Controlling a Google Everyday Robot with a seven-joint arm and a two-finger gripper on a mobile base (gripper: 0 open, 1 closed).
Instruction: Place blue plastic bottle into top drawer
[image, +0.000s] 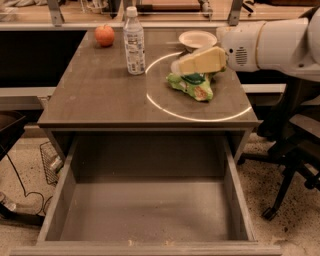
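Note:
The blue plastic bottle (134, 42), clear with a white cap and white label, stands upright at the back left-centre of the desk. My gripper (176, 66) reaches in from the right on a white arm (272, 44). It hovers above the green snack bag, a short way to the right of the bottle and apart from it. The top drawer (150, 215) is pulled wide open below the desk's front edge, and its flat bottom is bare.
A red apple (104, 35) sits at the back left of the desk (95, 100). A white bowl (197, 38) is at the back right. A green snack bag (194, 85) lies under my gripper. An office chair (295, 145) stands to the right.

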